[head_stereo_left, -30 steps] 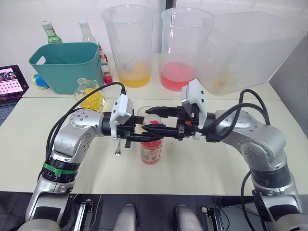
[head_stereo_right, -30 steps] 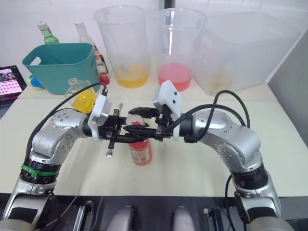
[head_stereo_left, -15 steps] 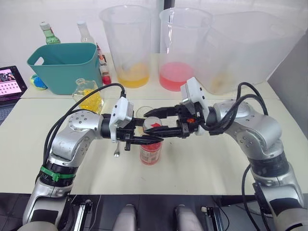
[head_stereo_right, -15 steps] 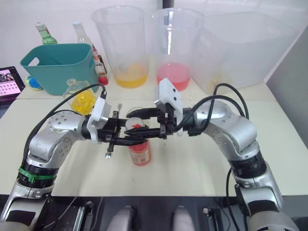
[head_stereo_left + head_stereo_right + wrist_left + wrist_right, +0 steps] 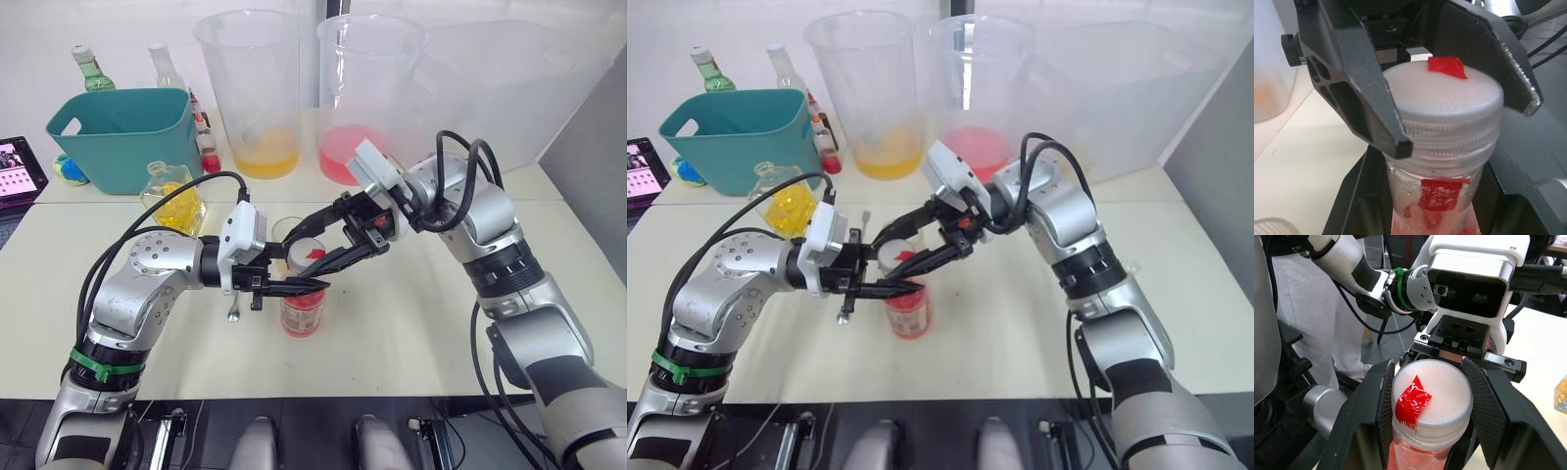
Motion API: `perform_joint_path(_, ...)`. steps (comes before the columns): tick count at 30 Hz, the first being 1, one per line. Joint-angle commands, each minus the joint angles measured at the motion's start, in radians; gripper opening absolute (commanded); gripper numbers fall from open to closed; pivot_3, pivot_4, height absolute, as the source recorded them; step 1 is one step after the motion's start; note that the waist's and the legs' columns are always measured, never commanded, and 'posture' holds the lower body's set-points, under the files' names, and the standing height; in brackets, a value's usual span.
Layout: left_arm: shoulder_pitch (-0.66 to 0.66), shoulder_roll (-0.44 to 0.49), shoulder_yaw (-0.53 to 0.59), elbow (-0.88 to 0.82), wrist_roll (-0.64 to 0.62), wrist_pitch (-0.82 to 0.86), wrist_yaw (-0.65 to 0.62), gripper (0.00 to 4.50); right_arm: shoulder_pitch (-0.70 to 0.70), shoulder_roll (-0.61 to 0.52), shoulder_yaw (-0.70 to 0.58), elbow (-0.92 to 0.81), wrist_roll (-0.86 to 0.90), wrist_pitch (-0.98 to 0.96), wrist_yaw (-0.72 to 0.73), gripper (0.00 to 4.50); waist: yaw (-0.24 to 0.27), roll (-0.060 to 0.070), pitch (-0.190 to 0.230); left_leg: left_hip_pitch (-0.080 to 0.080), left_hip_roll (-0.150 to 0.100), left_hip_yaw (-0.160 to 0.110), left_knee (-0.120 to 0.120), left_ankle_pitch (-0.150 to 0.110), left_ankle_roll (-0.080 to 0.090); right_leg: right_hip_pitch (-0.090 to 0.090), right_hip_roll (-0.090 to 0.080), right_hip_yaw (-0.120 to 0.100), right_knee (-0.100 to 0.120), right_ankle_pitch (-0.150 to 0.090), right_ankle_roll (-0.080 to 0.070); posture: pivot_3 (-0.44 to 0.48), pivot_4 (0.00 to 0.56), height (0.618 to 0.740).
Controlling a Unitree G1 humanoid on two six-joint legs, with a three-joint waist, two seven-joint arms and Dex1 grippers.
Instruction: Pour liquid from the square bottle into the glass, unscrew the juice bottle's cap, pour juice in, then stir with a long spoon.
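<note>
The juice bottle point(image 5: 302, 309) stands upright on the table in front of me, with pink-red juice point(image 5: 906, 315) in its lower part. My left gripper point(image 5: 297, 285) is shut around its neck just under the cap. My right gripper point(image 5: 307, 252) comes in from the right, and its fingers point(image 5: 1380, 417) are shut on either side of the white cap point(image 5: 1431, 399) with the red mark. The glass point(image 5: 287, 231) stands just behind, partly hidden by the grippers. The square bottle point(image 5: 174, 196) of yellow liquid is at the left. The long spoon point(image 5: 236, 309) lies beside my left gripper.
A teal basket point(image 5: 122, 132) stands at the back left, with thin bottles point(image 5: 86, 69) behind it. Two big beakers hold yellow point(image 5: 257, 98) and pink point(image 5: 358, 103) liquid at the back. A large clear tub point(image 5: 509, 88) is at the back right. A tablet point(image 5: 20, 166) lies at the left edge.
My right forearm has swung up and back from low on the right, turning the wrist while its fingers stay on the cap. The left gripper and the bottle have stayed in place.
</note>
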Motion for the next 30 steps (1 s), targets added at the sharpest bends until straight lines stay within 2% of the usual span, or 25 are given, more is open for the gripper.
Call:
perform_joint_path(1, 0.016, 0.013, -0.001, -0.01, -0.007, 0.005, -0.01, 1.52, -0.008, -0.058, -0.089, -0.048, 0.008, 0.024, 0.019, 3.28, 0.005, 0.0, 0.0, 0.0, 0.0, 0.0, 0.0, 0.0, 0.0, 0.0, 0.0, 0.0, 0.0, 0.0, 0.0, 0.0, 0.15, 0.74)
perform_joint_path(4, 0.004, 0.003, -0.008, 0.008, -0.004, -0.001, -0.012, 1.52, 0.071, -0.082, -0.163, -0.166, 0.02, 0.037, -0.101, 4.31, 0.006, 0.0, 0.0, -0.001, 0.0, 0.0, 0.0, 0.0, 0.0, 0.0, 0.0, 0.0, 0.0, 0.0, 0.0, 0.0, 0.15, 0.74)
perform_joint_path(8, -0.007, -0.011, -0.024, 0.038, 0.008, -0.027, -0.031, 1.52, 0.205, -0.099, -0.275, -0.398, 0.117, 0.18, -0.279, 4.31, 0.005, 0.0, 0.0, -0.001, 0.0, 0.0, 0.0, 0.0, 0.0, -0.001, 0.0, 0.0, 0.001, 0.0, 0.0, 0.0, 0.15, 0.74)
perform_joint_path(15, -0.042, -0.043, -0.052, 0.094, 0.023, -0.058, -0.055, 1.52, 0.342, -0.1, -0.318, -0.675, 0.215, 0.453, -0.608, 4.31, 0.015, 0.0, 0.0, 0.0, 0.0, 0.0, 0.001, 0.0, 0.0, 0.0, 0.0, 0.0, 0.001, 0.0, 0.0, 0.0, 0.15, 0.74)
perform_joint_path(19, -0.053, -0.056, -0.058, 0.119, 0.034, -0.071, -0.071, 1.52, 0.361, -0.075, -0.328, -0.737, 0.238, 0.56, -0.778, 4.31, 0.022, 0.0, 0.0, 0.0, 0.0, 0.0, 0.002, 0.0, 0.0, 0.001, 0.0, 0.0, 0.0, 0.0, 0.0, 0.0, 0.15, 0.74)
perform_joint_path(27, -0.057, -0.068, -0.064, 0.139, 0.045, -0.094, -0.082, 1.52, 0.369, 0.024, -0.333, -0.779, 0.262, 0.633, -1.0, 4.31, 0.026, 0.0, 0.0, 0.0, 0.0, 0.0, 0.002, 0.0, 0.0, 0.001, 0.0, 0.0, 0.0, 0.0, 0.0, 0.0, 0.15, 0.74)
perform_joint_path(30, -0.052, -0.064, -0.059, 0.135, 0.042, -0.092, -0.08, 1.52, 0.37, 0.007, -0.316, -0.791, 0.26, 0.64, -0.999, 3.48, 0.027, 0.0, 0.0, 0.0, 0.0, 0.0, 0.002, 0.0, 0.0, 0.001, 0.0, 0.0, 0.0, 0.0, 0.0, 0.0, 0.15, 0.74)
